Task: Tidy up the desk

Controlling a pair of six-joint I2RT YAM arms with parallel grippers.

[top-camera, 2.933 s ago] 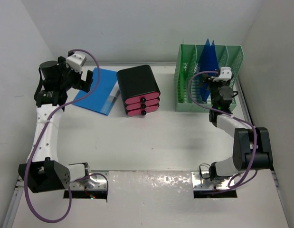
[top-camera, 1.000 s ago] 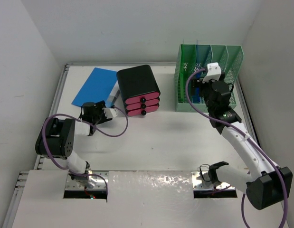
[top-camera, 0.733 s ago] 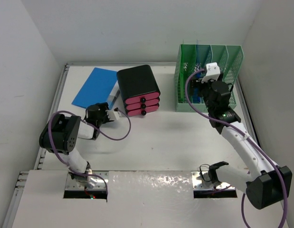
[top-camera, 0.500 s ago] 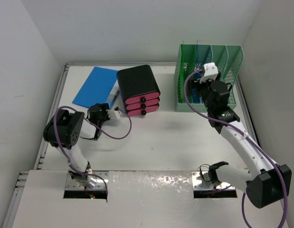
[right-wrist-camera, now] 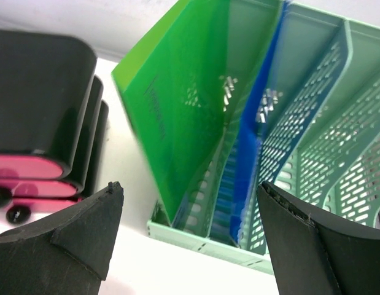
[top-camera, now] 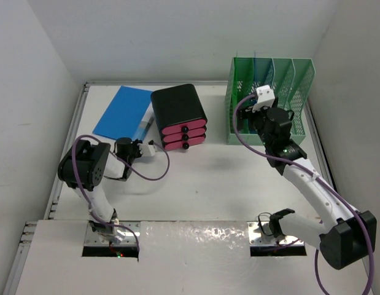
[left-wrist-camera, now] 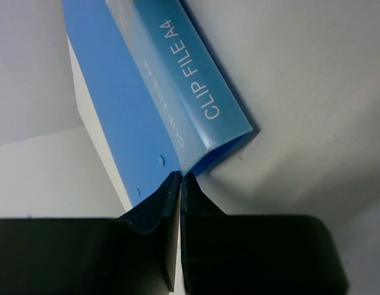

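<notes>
Desk: one, beneath both grippers.
Left gripper: fingers pressed together, tips at the clip file's corner.
Clip file: one, blue, just ahead of the left gripper; far end cut off.
Right gripper: spread wide, holding nothing.
Rack: one, ahead of the right gripper; holds one green file and one blue file.
Drawers: three, pink, to the right gripper's left.

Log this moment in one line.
left tool: shut at blue clip file corner | right tool: open, facing green rack
</notes>
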